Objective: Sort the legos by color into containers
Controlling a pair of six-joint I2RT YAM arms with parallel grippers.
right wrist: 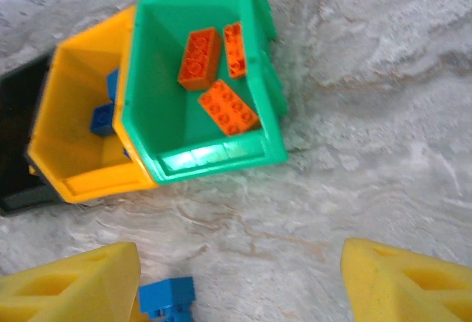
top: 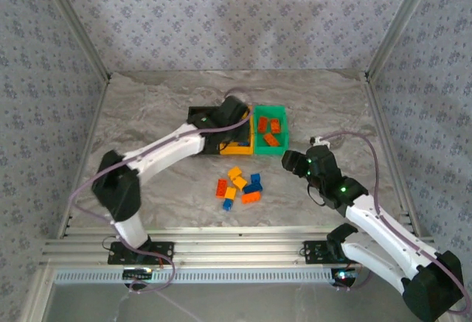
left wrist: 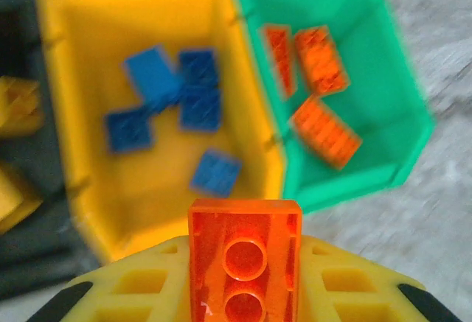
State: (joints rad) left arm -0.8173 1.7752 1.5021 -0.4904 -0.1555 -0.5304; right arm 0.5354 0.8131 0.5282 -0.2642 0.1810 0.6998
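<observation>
Clamped in the left claw (left wrist: 245, 296): a red-orange brick (left wrist: 245, 252), over the near rim of the yellow-orange bin (left wrist: 140, 12), beside the green bin (left wrist: 383, 152). Inside the yellow-orange bin, blue bricks (left wrist: 199, 97); inside the green bin, three red-orange bricks (left wrist: 321, 60); inside the black bin (left wrist: 44, 241), yellow bricks (left wrist: 18, 105). Spread wide and empty, the right claw (right wrist: 240, 285), over the bench (right wrist: 354, 189). Loose bricks (top: 240, 186) clustered between the arms.

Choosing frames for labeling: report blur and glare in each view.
Left wrist: yellow bin and green bin smeared by blur, held red-orange brick sharper. Right wrist: crisp, glare strip on the green bin's near wall. Top external: evenly lit.
</observation>
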